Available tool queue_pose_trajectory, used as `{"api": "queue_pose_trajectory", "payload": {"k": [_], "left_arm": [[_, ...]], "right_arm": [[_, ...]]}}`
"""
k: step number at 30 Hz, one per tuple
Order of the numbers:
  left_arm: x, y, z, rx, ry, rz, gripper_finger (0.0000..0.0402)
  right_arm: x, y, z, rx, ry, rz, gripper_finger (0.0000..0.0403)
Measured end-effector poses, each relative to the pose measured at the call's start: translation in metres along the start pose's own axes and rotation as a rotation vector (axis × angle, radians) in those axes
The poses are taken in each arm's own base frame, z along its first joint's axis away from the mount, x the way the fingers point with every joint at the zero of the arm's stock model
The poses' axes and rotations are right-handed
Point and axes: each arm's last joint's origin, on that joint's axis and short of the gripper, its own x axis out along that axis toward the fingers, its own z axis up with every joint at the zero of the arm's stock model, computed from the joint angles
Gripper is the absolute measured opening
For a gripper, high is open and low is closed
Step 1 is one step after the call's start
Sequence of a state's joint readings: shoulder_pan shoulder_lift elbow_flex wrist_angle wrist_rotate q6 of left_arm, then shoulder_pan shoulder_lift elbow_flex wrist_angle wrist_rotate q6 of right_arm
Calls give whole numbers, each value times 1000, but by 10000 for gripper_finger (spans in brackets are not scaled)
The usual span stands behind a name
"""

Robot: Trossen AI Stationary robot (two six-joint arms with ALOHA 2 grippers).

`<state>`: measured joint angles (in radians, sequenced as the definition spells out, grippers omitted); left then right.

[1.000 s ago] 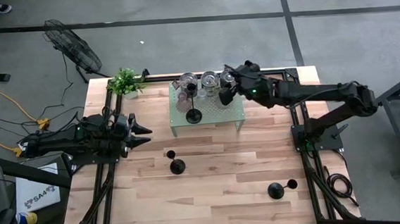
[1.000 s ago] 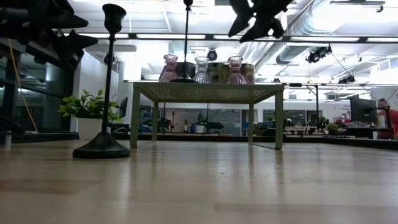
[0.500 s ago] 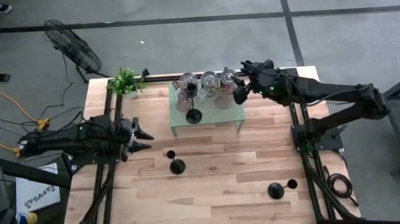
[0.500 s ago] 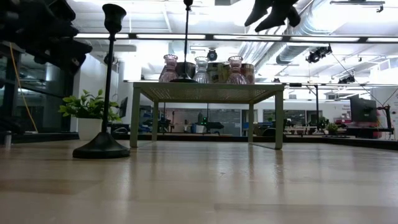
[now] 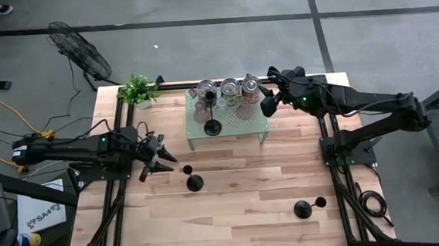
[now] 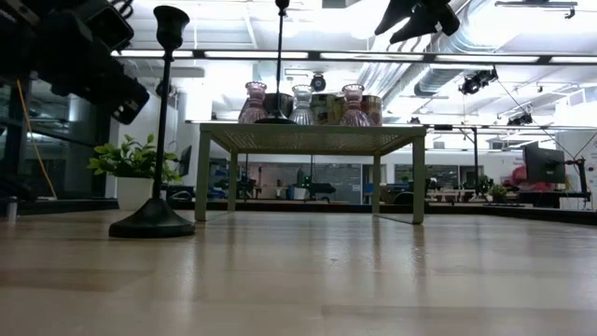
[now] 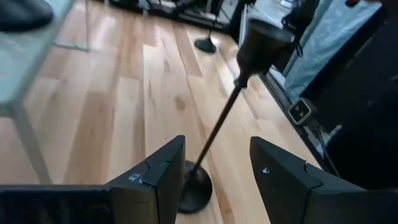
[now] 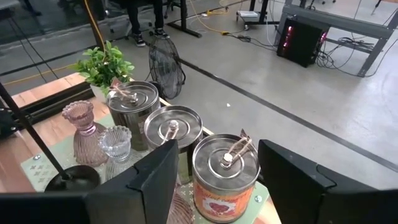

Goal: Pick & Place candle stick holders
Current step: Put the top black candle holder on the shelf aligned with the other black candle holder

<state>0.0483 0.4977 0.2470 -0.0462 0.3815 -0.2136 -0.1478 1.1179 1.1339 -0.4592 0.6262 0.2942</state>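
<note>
I'm holding the left gripper (image 5: 162,159) with its fingers spread and nothing between them, pointing at the candle stick holder (image 5: 193,181) standing upright on the bare wooden table (image 5: 241,207) just ahead of its tips; in the left wrist view that holder's stem (image 7: 219,124) is lining up with the gap between the fingers. I'm keeping the right gripper (image 5: 267,104) released and empty too, hanging over the right end of the small green stand (image 5: 252,128), above the lidded tins (image 8: 225,171) and glass vases (image 8: 82,130). A second holder (image 5: 213,126) is sitting upright on that stand, and the third (image 5: 303,207) is standing on the table near its front right corner, well apart from both arms.
</note>
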Motion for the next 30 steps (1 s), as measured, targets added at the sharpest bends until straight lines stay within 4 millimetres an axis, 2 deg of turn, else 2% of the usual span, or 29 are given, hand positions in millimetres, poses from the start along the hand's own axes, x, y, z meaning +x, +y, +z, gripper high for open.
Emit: {"api": "queue_pose_trajectory", "payload": {"k": [4, 10, 17, 30], "left_arm": [[13, 0, -4, 0, 63, -30, 177], [33, -7, -4, 57, 50, -78, 177], [55, -11, -15, 80, 89, 34, 177], [84, -19, -32, 117, 105, 65, 177]], "right_arm": [[0, 0, 0, 0, 0, 0, 215], [0, 0, 0, -2, 1, 0, 215], [0, 0, 0, -3, 1, 0, 215], [0, 0, 0, -4, 2, 1, 215]]}}
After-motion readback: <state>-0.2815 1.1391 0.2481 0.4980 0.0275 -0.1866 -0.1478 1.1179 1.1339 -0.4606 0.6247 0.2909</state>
